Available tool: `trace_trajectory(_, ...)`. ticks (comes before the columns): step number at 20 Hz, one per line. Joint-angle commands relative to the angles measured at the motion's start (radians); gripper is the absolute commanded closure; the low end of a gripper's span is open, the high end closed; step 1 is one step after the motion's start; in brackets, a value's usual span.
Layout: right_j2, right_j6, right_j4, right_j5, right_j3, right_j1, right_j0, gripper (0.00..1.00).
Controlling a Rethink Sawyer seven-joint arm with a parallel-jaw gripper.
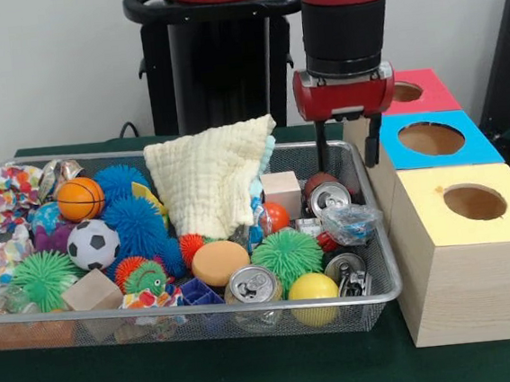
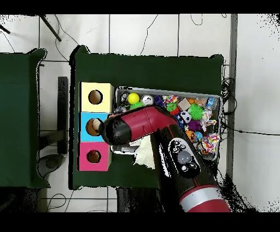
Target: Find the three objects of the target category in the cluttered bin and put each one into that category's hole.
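The empty spread jaws (image 1: 349, 153) are held above the silver drink can (image 1: 330, 198): light, slippery, best pinched across its sides.

No readable text, label, brand, number or sign anywhere. Silver drink cans (image 1: 252, 286) in the wire-mesh bin (image 1: 381, 265) showing only bare tops; crinkled patterned wrappers (image 1: 7, 192) printed with colours, no legible lettering.
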Motion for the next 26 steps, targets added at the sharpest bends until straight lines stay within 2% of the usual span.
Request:
trace_trajectory(1, 0.03, -0.117, 0.0, 0.131, -0.236, 0.126, -0.026, 0.0)
trace_trajectory(7, 0.041, -0.184, -0.038, 0.12, -0.303, 0.173, -0.051, 0.0)
trace_trajectory(11, 0.029, -0.225, -0.091, 0.103, -0.337, 0.189, -0.047, 0.0)
trace_trajectory(21, -0.011, -0.156, -0.196, -0.012, -0.324, 0.246, -0.026, 0.0)
trace_trajectory(26, 0.003, -0.158, -0.22, -0.026, -0.329, 0.294, -0.052, 0.0)
